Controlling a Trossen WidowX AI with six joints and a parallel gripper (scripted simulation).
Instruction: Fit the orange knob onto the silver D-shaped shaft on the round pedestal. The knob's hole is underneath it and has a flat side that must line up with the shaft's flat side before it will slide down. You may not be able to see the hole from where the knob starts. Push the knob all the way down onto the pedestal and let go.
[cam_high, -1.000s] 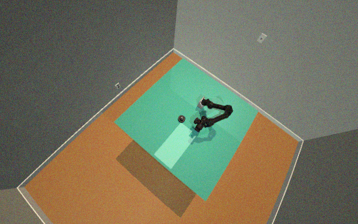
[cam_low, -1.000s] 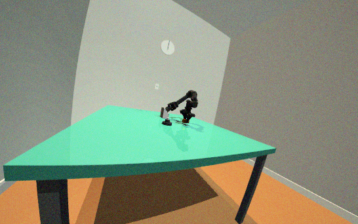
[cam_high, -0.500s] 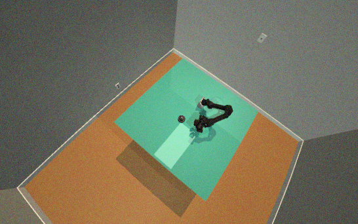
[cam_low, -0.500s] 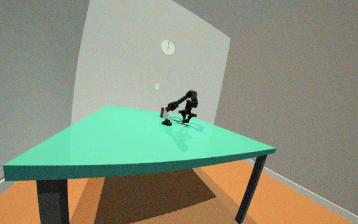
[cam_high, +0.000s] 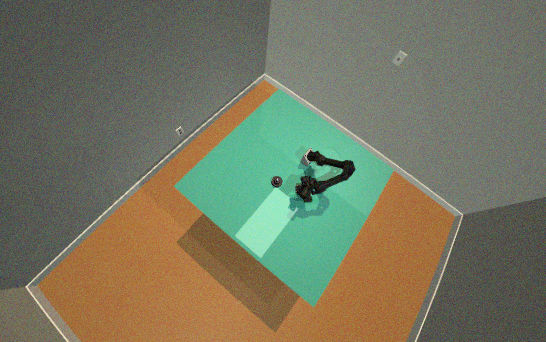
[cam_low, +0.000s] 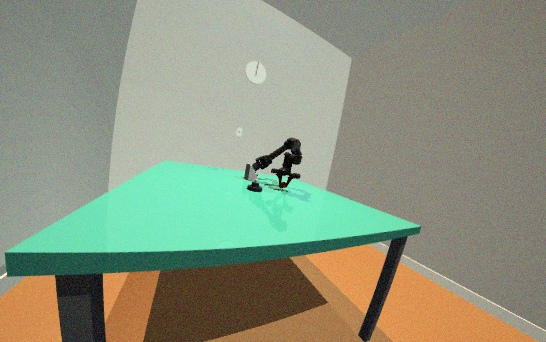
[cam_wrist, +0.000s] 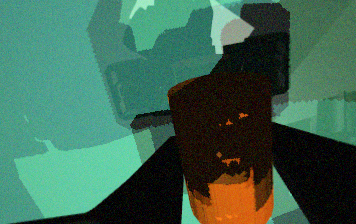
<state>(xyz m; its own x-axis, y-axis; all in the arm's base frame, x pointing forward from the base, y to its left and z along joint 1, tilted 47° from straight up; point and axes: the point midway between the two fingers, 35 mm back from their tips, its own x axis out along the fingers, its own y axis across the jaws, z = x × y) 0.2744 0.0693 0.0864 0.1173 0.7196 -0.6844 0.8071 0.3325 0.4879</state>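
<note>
While the arm bends over the green table, its claw points downward and has the orange knob between its two fingers. The claw is partly open, about so wide as the knob, and it is closed firmly on it. In the wrist view, one black finger comes from eight o'clock and the other from four o'clock, and the knob stands between them, with a slight lean. Its upper part is dark with shadow, the lower part is bright orange, and the picture's edge at six o'clock cuts it. The side with the hole is hidden, so I cannot tell how its flat side is turned.

Seen from the top, the round dark pedestal is near the claw, toward ten o'clock from it. At its middle the shaft is only a small pale spot, and its flat side is too small to read. The elbow of the arm is at two o'clock from the claw, and the arm's foot is at twelve o'clock.

In the exterior view, the pedestal is at nine o'clock from the knob, and the two are apart. The knob is low, close to the table; whether it touches the surface, I cannot tell.
</note>
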